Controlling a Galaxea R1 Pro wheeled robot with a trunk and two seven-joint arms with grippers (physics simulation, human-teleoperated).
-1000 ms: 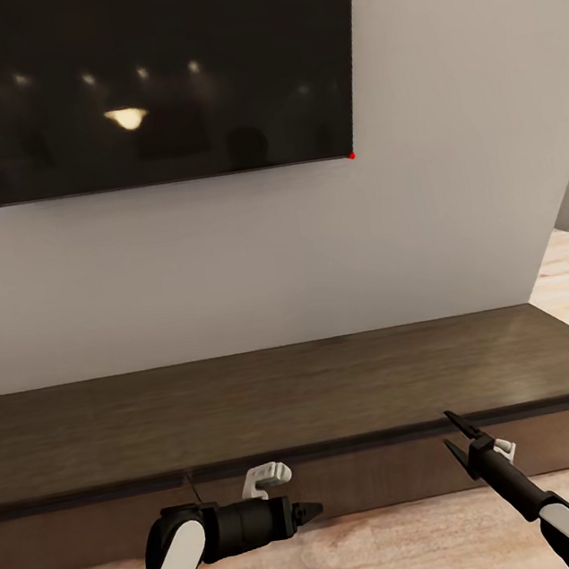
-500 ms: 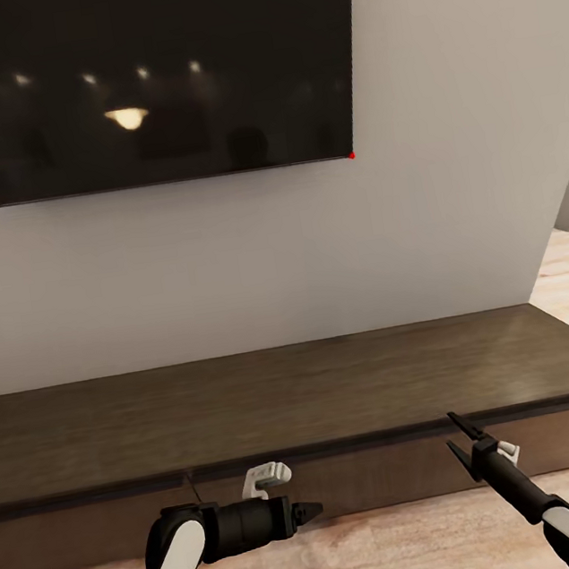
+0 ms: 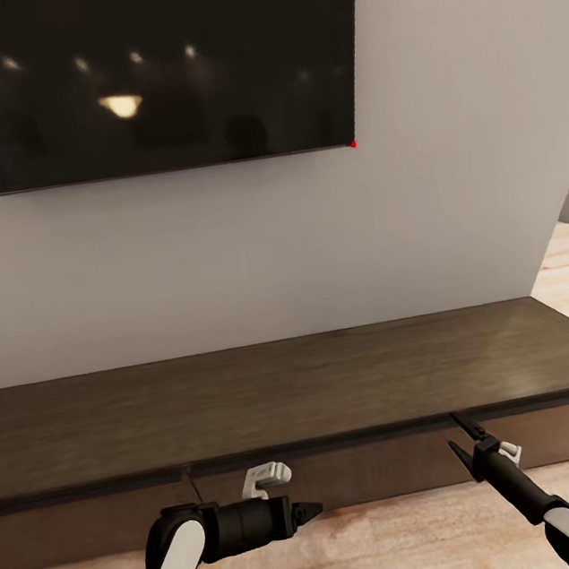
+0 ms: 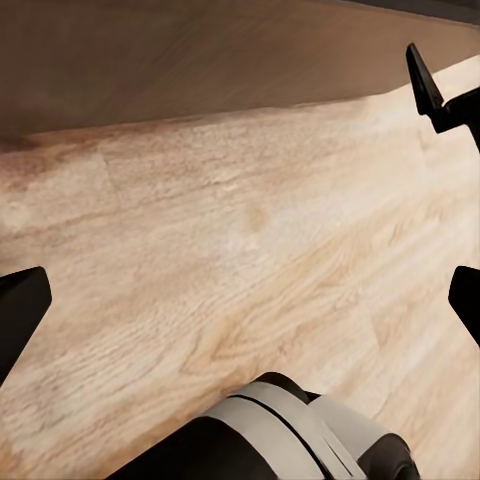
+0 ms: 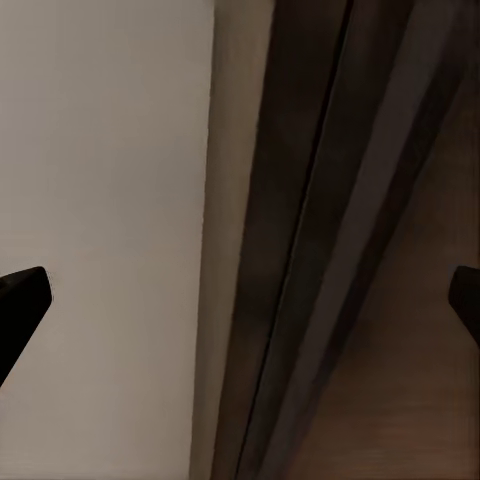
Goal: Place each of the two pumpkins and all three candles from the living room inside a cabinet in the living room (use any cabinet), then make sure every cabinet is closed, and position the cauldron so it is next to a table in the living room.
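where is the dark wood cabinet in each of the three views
Head view: cabinet spans the lower middle, under the TV.
Left wrist view: its dark front runs along the upper edge, above the plank floor.
Right wrist view: it covers the right half.
Shared landmark: the cabinet's front edge.

The cabinet (image 3: 280, 384) runs along the foot of the wall (image 3: 454, 206), spanning the head view from left to right, its top bare. The TV (image 3: 146, 73) hangs on the wall above the cabinet's left and middle portion. The floor (image 3: 402, 544) lies in front of the cabinet and continues past its right end. The left gripper (image 3: 307, 510) sits low before the cabinet's front, left of centre, over the floor. The right gripper (image 3: 463, 439) is at the cabinet's front edge, towards its right end.
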